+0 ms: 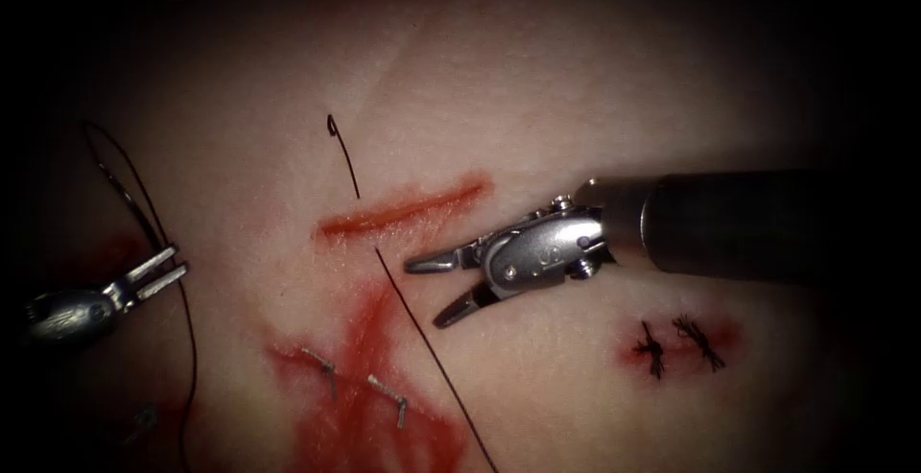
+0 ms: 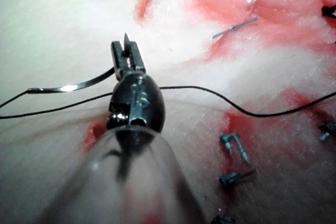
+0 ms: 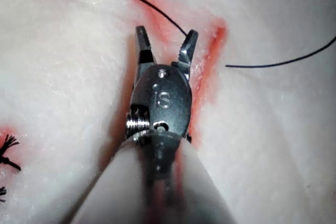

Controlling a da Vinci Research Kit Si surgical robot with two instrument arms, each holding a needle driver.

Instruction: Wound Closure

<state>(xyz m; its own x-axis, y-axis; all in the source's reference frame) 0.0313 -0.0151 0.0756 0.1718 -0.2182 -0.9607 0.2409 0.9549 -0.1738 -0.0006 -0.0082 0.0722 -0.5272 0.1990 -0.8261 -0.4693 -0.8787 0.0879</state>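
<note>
Needle [image 2: 79, 85] gripped near one end by left pincer [image 1: 158, 274], clear of tissue [image 1: 537, 80], far left of cut [image 1: 403, 209]; thin, stiff, slippery, probably best taken mid-curve. Thread [image 1: 432, 348] crossing cut, limp. Right pincer [image 1: 436, 291] agape, grasping nothing.

Endoscope is looking down from front over the cut [image 1: 403, 209]; wrist cameras are closing in along shafts, sharing it [image 3: 210, 61].
</note>
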